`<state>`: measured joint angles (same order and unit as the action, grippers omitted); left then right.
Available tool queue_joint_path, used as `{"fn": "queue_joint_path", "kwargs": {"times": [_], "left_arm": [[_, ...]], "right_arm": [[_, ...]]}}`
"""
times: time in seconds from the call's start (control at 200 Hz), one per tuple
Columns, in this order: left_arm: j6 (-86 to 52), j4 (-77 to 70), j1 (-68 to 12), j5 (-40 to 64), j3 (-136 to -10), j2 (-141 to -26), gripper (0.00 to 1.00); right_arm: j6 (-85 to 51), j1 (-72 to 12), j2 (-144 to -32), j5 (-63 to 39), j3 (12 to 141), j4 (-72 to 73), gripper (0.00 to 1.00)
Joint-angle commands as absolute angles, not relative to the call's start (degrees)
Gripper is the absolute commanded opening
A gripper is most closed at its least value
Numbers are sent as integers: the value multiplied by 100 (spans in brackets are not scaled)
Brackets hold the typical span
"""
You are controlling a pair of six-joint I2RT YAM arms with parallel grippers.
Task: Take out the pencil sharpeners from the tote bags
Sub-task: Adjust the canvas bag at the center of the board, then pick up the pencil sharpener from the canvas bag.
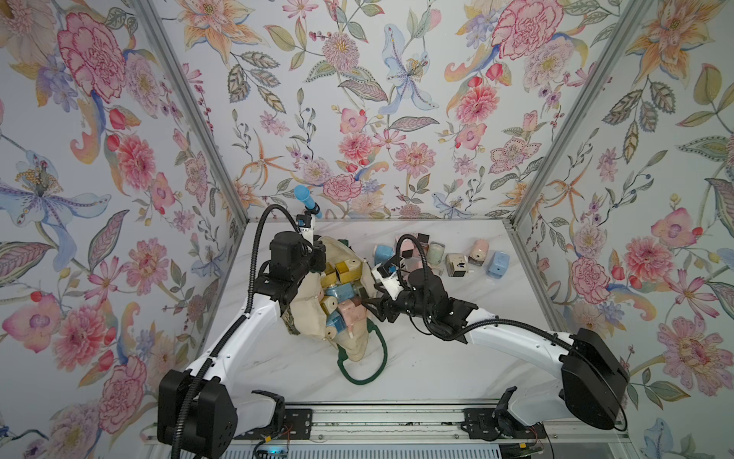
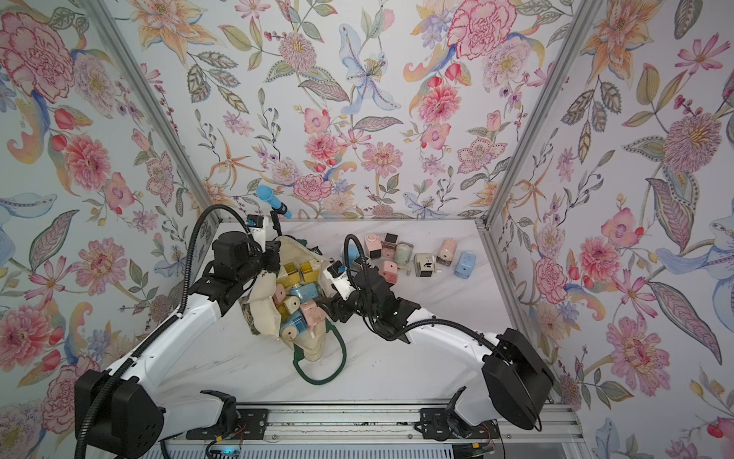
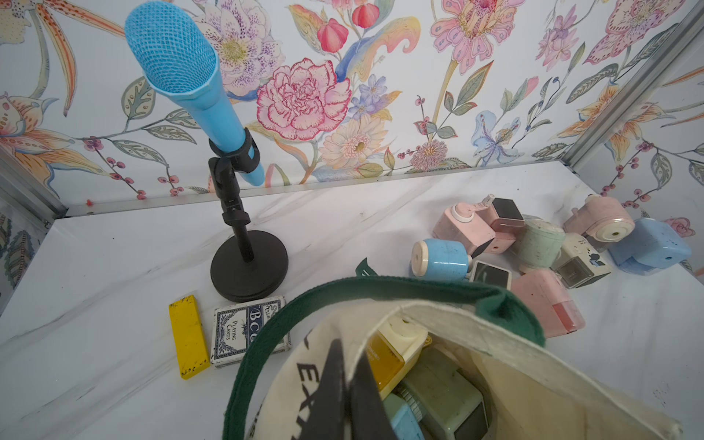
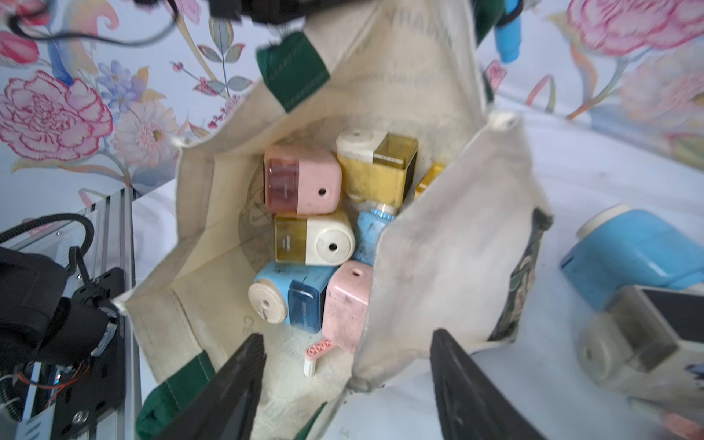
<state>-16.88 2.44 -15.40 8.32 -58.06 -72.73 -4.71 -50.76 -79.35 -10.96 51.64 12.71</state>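
left gripper [image 3: 344, 377] pinches the canvas tote bag [image 3: 533, 381] rim. right gripper [image 4: 348, 337] gapes, a pink pencil sharpener [image 4: 348, 301] just ahead.

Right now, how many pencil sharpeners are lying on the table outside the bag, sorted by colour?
Pink sharpeners: 4
Blue sharpeners: 2
Cream sharpeners: 2
Green sharpeners: 1
Total: 9

tote bag [image 1: 308, 314] centre, bagged sharpeners [image 1: 341, 292] inside; loose sharpeners [image 1: 456, 262] behind-right; card deck [image 3: 249, 331] apparently behind-left.
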Motion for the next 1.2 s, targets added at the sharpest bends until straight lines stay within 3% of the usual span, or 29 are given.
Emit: {"fn": "queue_joint_path", "kwargs": {"times": [0.0,0.385,0.66,0.896,1.196], "left_arm": [[-1561,-501,-1554,787,-6038,-6996,0],[-1567,-482,-1559,782,-6045,-7005,0],[-1564,-479,-1561,793,-6047,-6990,0],[-1573,-482,-1556,809,-6047,-6987,0],[-1577,-480,-1562,817,-6051,-6999,0]], "right_arm": [[-57,-5463,-7496,-502,5060,1558,70],[-210,-6365,-8866,359,6368,447,71],[-631,-6414,-10251,1224,7353,-592,71],[-1175,-6134,-10618,1781,7502,-988,76],[-1386,-6011,-10969,2039,7666,-1139,99]]}}
